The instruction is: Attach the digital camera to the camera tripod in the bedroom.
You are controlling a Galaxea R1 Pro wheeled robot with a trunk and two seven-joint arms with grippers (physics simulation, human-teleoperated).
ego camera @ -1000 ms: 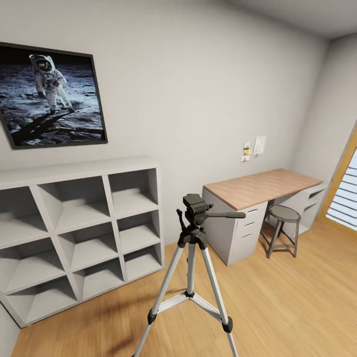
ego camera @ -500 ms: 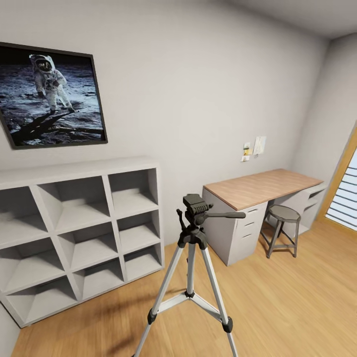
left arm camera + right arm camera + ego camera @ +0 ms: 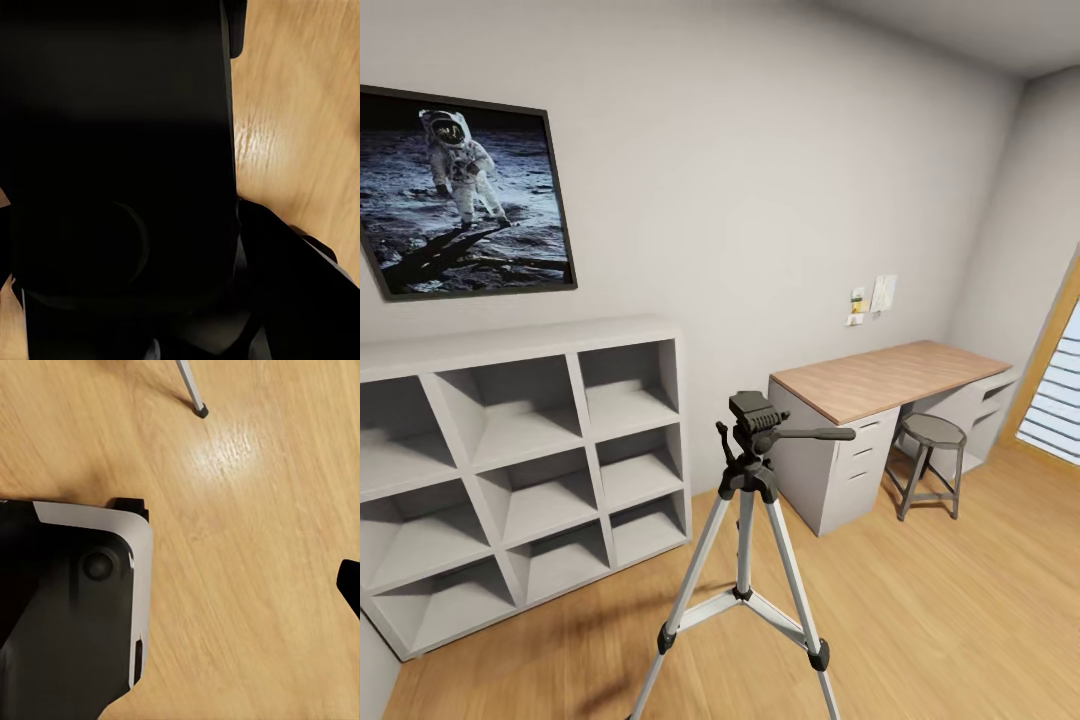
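The camera tripod [image 3: 746, 500] stands on the wood floor in the middle foreground of the head view, silver legs spread. Its black head [image 3: 754, 411] is bare and its pan handle [image 3: 815, 434] points right. One tripod leg and its foot [image 3: 199, 411] show in the right wrist view, above a black fingertip [image 3: 349, 585] of my right gripper at the frame's edge, with bare floor beside it. A large black shape [image 3: 120, 172] sits close up in the left wrist view. I cannot tell whether it is the digital camera, or how the left fingers stand.
A white cube shelf [image 3: 510, 450] lines the wall left of the tripod, under an astronaut poster [image 3: 460, 195]. A wood-topped desk [image 3: 890, 380] and grey stool [image 3: 930, 460] stand at the right. My black-and-white base [image 3: 67, 615] rests on the plank floor [image 3: 960, 620].
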